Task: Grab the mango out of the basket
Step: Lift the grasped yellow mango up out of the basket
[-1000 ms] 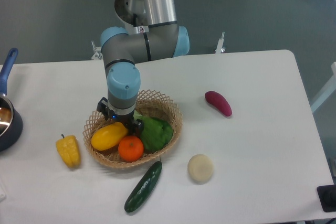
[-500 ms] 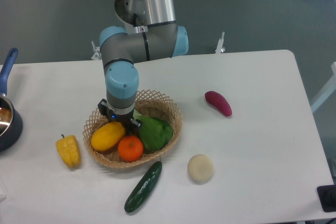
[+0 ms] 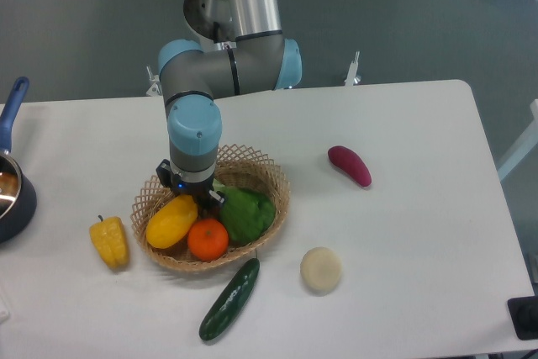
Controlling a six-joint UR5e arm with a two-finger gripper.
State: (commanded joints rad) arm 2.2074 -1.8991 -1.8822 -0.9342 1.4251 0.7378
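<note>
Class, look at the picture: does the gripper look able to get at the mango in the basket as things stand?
Probably yes. The gripper is already down at the upper end of the mango in the basket. The orange touches only the mango's lower side. Its jaws are hidden under the wrist.

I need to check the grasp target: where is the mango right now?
The mango lies in the left part of the wicker basket, beside the orange, directly below the gripper.

The mango [image 3: 171, 221] (smooth, yellow-orange, oval) lies tilted in the left part of the basket [image 3: 271, 176], a shallow round wicker one on the table [image 3: 403, 233].
</note>
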